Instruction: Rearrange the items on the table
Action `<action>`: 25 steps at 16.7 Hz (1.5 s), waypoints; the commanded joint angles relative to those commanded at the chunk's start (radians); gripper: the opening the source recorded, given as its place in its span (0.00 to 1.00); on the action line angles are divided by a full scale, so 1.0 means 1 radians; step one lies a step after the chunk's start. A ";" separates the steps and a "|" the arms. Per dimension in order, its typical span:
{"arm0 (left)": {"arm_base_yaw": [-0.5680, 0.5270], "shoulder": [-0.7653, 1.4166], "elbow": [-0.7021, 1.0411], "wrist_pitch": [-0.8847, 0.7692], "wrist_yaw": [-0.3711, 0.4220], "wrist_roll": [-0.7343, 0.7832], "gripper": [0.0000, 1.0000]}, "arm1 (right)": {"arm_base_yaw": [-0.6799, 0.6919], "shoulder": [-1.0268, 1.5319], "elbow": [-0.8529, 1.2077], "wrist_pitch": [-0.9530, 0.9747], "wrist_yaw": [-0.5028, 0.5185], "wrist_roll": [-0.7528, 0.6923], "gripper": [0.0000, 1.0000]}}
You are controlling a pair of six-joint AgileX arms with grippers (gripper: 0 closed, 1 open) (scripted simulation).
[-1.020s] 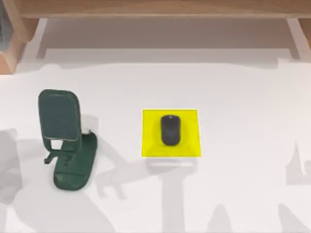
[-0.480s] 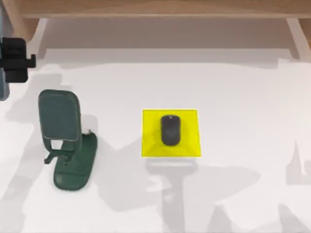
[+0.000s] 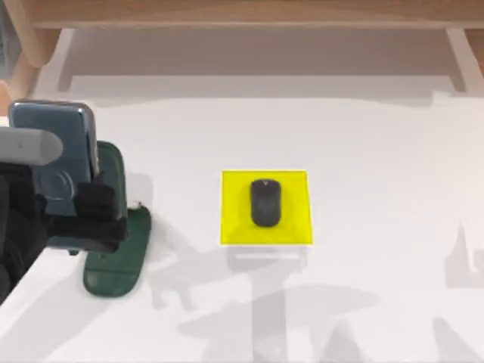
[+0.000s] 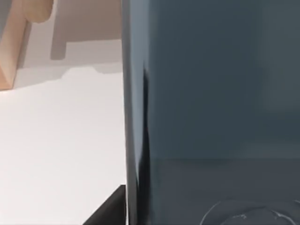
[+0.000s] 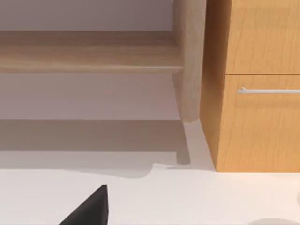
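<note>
Left hand (image 3: 79,215) grips the phone (image 3: 54,147) upright, long axis toward twelve o'clock, directly over the green stand (image 3: 117,261).

On the desk (image 3: 378,151) I count one black mouse (image 3: 265,203), one yellow pad (image 3: 234,227) and one dark green stand (image 3: 117,265). There is one grey-blue phone (image 3: 57,144), one robot arm (image 3: 30,219) over the left side, and one wooden shelf (image 3: 242,13) at the back.
</note>
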 joint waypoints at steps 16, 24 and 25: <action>-0.113 -0.122 0.051 0.040 -0.009 0.147 0.00 | 0.000 0.000 0.000 0.000 0.000 0.000 1.00; -0.148 -0.144 0.066 0.102 0.001 0.181 0.00 | 0.000 0.000 0.000 0.000 0.000 0.000 1.00; -0.151 -0.142 0.066 0.113 0.007 0.177 0.00 | 0.000 0.000 0.000 0.000 0.000 0.000 1.00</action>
